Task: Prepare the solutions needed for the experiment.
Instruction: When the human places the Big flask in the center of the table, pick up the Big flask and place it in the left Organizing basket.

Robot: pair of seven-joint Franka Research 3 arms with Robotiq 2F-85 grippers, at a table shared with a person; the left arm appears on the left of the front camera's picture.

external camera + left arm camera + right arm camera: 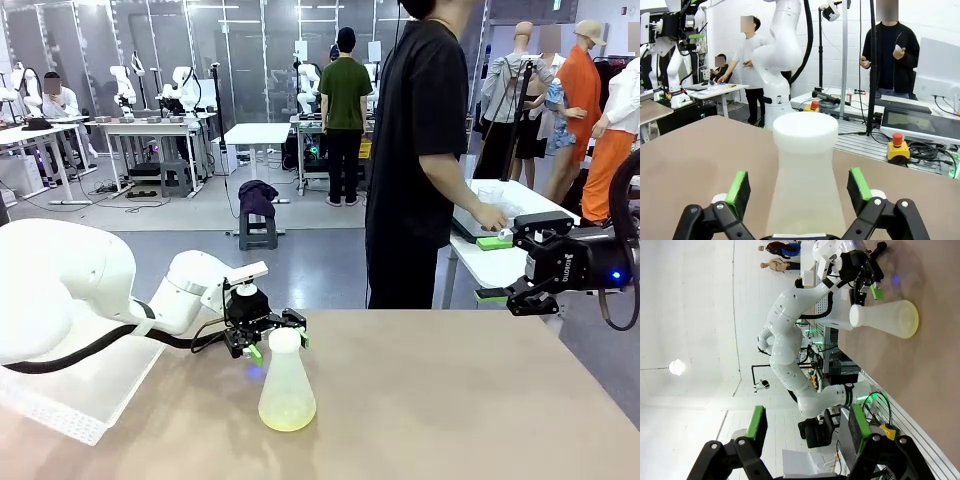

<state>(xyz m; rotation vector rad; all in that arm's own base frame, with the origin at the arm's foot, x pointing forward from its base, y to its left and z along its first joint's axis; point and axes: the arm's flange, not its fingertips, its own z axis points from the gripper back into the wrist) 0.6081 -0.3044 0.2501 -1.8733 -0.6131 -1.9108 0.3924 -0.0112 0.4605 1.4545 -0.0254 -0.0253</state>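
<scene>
The solutions point(287, 412) are sitting as a shallow pale yellow layer in the bottom of a frosted conical flask point(286, 385), which is standing upright on the brown surface point(450, 400), a little left of the middle. From the right wrist view the same yellow tint is glowing at the flask's wide base.

The left end effector point(276, 342) is hanging level with the flask's neck, its green pads point(738, 186) standing wide apart on either side of the neck with air showing between pad and plastic on both sides. Nothing is being gripped yet.

From where I'm standing, the worry is the tall, narrow neck over so little liquid: the flask is looking light and easy to tip. If one pad is meeting the neck before the other as they close, it is likely to shove the flask sideways and slop the liquid or knock it over. A squeeze too high up, near the rim, could let it swing once lifted.

The right end effector point(505, 293) is waiting well off to the side past the surface's far right corner, fingers apart and empty. A person point(420, 150) is standing beyond the far edge, one hand on another table.
</scene>
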